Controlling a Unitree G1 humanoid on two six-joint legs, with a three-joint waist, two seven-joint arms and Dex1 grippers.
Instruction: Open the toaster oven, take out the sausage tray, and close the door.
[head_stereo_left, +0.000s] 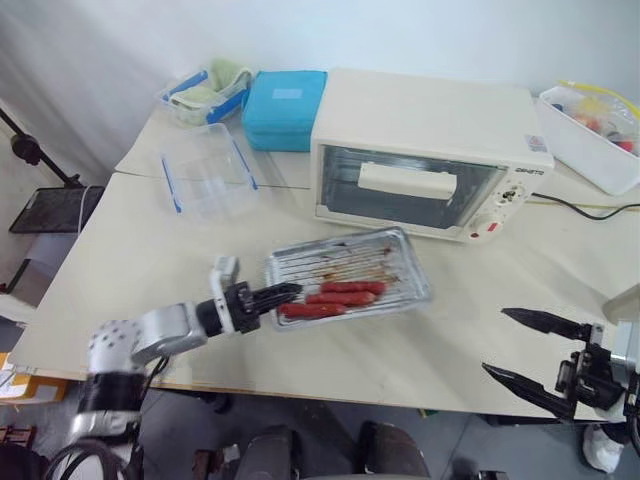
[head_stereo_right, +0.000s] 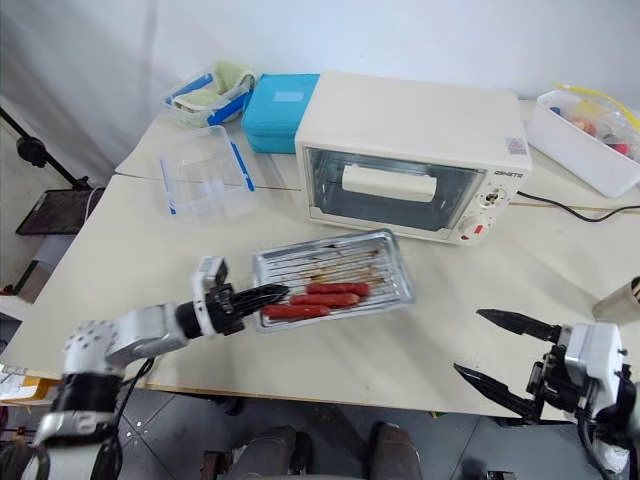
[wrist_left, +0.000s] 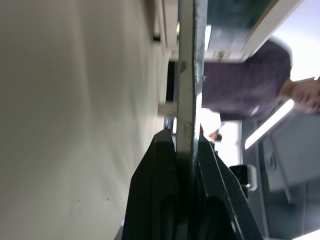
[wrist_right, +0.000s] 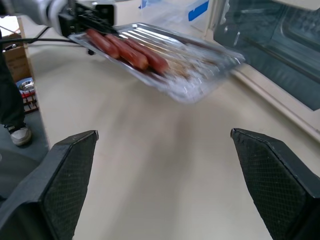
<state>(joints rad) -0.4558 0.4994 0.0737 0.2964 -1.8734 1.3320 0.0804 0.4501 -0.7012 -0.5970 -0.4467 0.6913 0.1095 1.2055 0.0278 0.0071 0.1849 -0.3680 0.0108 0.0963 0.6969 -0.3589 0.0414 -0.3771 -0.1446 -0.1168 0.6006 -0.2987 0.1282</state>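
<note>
The sausage tray (head_stereo_left: 348, 277) is held above the table (head_stereo_left: 130, 260), in front of the toaster oven (head_stereo_left: 425, 150), w/ three sausages (head_stereo_left: 335, 297) on its rack. The left gripper (head_stereo_left: 272, 297) is clamped on the tray's left edge. The door (head_stereo_left: 405, 190) is closed. The right gripper (head_stereo_left: 520, 346) hangs near the table's front right edge, fingers spread wide, holding nothing.

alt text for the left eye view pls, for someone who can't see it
The left gripper holds the sausage tray by its edge, in front of the closed toaster oven on a beige table. The right gripper hangs open at the table's near edge.
</note>
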